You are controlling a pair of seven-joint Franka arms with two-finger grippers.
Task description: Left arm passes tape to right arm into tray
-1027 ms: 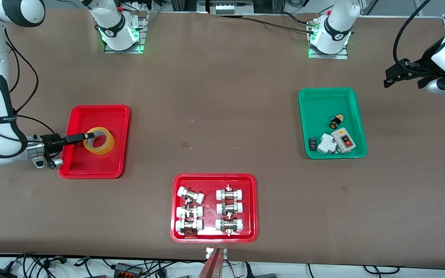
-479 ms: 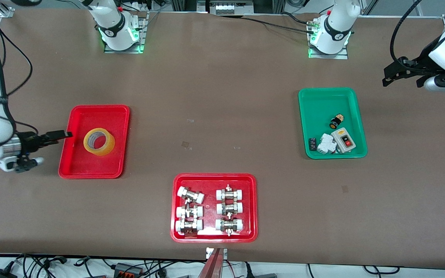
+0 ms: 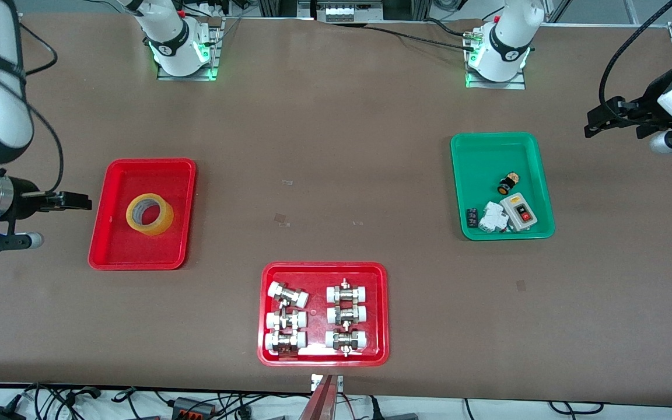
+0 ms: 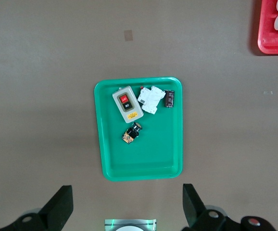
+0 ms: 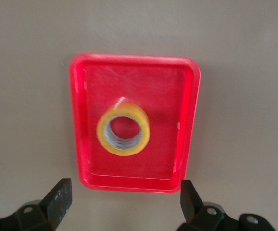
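The tape (image 3: 149,214) lies flat in the red tray (image 3: 137,164), toward the right arm's end of the table, its core facing up. My right gripper (image 3: 79,202) hovers over bare table just beside the tray's outer rim, open and empty. The right wrist view looks down on the tape (image 5: 123,129) inside the tray (image 5: 129,58), with the right gripper (image 5: 124,188) spread wide over the tray's edge. My left gripper (image 3: 595,123) waits open above the table at the left arm's end, past the green tray. In the left wrist view the left gripper (image 4: 128,195) holds nothing.
A green tray (image 3: 487,143) with a switch box and small electrical parts sits toward the left arm's end. A second red tray (image 3: 266,274), holding several white-capped metal fittings, lies nearest the front camera. The arm bases (image 3: 184,55) (image 3: 496,58) stand along the table's robot edge.
My right gripper has let go of the tape and drawn back out of the red tray toward the table's end. The tape stays in the tray. The left gripper shifted slightly.
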